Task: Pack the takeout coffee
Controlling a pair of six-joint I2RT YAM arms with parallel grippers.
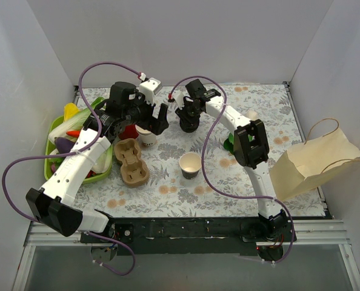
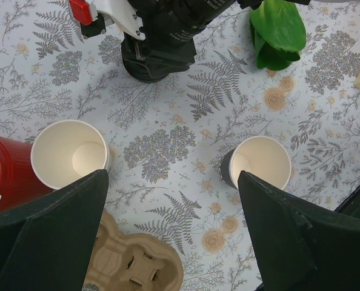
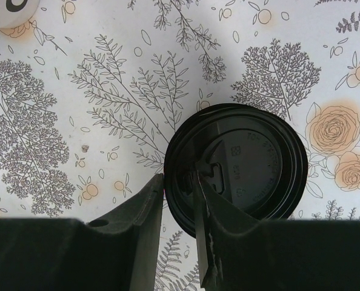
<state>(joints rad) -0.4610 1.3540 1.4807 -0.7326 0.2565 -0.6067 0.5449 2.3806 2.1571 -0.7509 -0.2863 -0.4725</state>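
White walls close round the fern-print bench (image 1: 271, 109). At its far middle stands the takeout coffee (image 3: 240, 160), with the right claw (image 3: 179, 182) narrowed across the lid's rim, one finger outside and one on top. The left claw (image 2: 174, 182) hangs wide and empty. This looks like the grasp; next the right claw opens again.

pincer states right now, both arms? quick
Left pincer: open wide, holding nothing.
Right pincer: closed on the rim of the black lid; can't tell if a cup sits under it.
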